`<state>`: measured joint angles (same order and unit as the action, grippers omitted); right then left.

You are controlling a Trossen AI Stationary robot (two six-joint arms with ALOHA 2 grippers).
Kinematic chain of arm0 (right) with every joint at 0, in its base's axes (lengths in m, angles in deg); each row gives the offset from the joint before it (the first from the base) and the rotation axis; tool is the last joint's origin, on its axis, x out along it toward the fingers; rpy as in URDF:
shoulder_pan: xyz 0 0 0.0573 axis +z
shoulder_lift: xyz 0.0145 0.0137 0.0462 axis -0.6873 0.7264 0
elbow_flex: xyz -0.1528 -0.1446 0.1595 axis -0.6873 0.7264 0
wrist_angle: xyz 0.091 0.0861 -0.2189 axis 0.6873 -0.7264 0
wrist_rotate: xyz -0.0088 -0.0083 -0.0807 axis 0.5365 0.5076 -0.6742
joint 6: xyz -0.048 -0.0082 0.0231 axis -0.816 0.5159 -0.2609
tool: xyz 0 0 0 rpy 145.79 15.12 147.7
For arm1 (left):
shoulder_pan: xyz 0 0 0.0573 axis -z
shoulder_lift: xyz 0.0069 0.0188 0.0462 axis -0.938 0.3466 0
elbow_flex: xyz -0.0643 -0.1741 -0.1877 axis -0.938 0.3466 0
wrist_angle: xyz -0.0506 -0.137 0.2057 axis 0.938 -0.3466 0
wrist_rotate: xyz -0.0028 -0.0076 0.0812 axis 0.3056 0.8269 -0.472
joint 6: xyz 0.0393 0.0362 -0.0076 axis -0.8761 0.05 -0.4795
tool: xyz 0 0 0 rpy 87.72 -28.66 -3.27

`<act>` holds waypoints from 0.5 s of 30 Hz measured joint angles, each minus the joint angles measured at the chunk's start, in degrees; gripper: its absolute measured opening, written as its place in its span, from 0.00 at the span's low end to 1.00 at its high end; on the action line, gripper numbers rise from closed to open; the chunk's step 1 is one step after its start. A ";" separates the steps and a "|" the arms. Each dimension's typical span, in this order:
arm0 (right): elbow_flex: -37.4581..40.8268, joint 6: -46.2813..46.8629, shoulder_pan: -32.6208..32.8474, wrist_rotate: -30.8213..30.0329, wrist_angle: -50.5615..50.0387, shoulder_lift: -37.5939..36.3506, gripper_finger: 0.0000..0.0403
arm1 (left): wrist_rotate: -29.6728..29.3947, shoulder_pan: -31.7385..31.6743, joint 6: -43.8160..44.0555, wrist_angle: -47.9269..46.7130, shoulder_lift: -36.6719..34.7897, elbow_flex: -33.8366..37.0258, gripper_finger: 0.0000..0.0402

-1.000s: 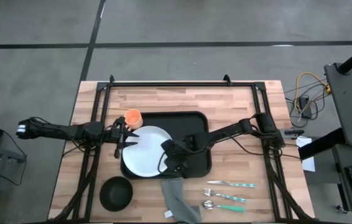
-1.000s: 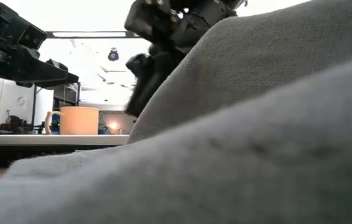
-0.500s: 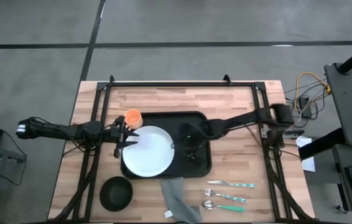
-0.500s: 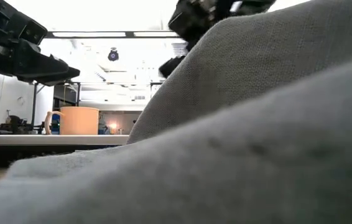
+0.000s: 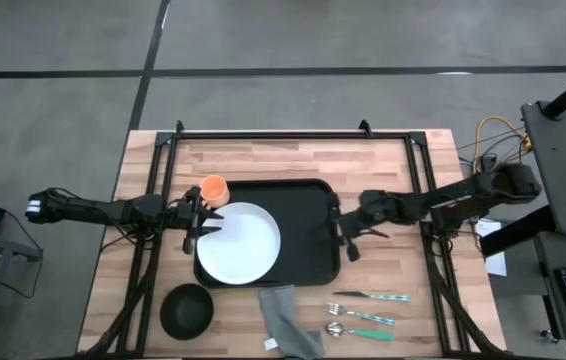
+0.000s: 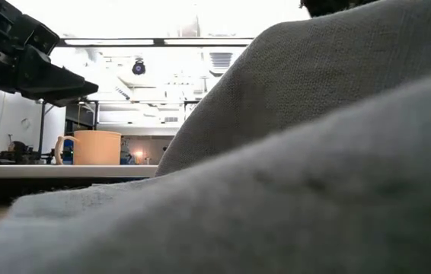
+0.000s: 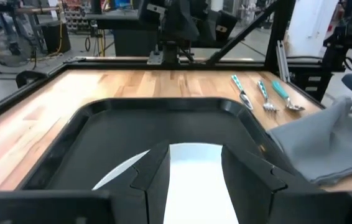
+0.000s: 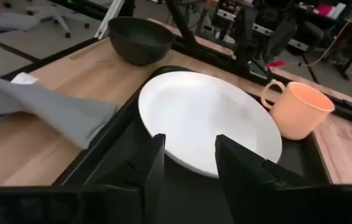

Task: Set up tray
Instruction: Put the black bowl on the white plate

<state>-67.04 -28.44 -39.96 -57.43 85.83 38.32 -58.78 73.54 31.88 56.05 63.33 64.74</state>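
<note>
A: Since the earlier frame, we observed the right gripper (image 5: pixel 341 232) withdraw from over the tray (image 5: pixel 308 205) to its 3 o'clock rim, fingers spread and holding nothing.

B: Confirmed. We found the left gripper (image 5: pixel 197 223) at the 9 o'clock rim of the white plate (image 5: pixel 238 243), fingers spread. The tray sat at table centre, carrying the plate and orange cup (image 5: pixel 213 189).

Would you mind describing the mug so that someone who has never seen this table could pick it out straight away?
Start at the large black tray in the middle of the wooden table. The white plate lies on its left part, and the mug stands at the tray's far left corner, just beyond the plate and by the left gripper. It is the only orange thing here, small, with a handle.
</note>
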 joint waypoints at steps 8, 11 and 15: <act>5.50 1.75 -0.59 -0.09 -1.57 -9.72 0.32 | 0.12 0.01 3.98 0.52 0.67 0.03 0.32; 8.13 3.32 -1.28 -0.10 0.41 -13.22 0.31 | 0.11 0.01 3.79 2.62 0.81 0.07 0.32; 13.47 3.07 -1.72 -1.56 4.17 -18.64 0.30 | 0.12 0.01 4.39 4.49 0.81 0.07 0.32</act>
<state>-53.57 -25.36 -41.68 -58.99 90.00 19.68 -58.66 73.56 36.27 60.54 64.13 64.81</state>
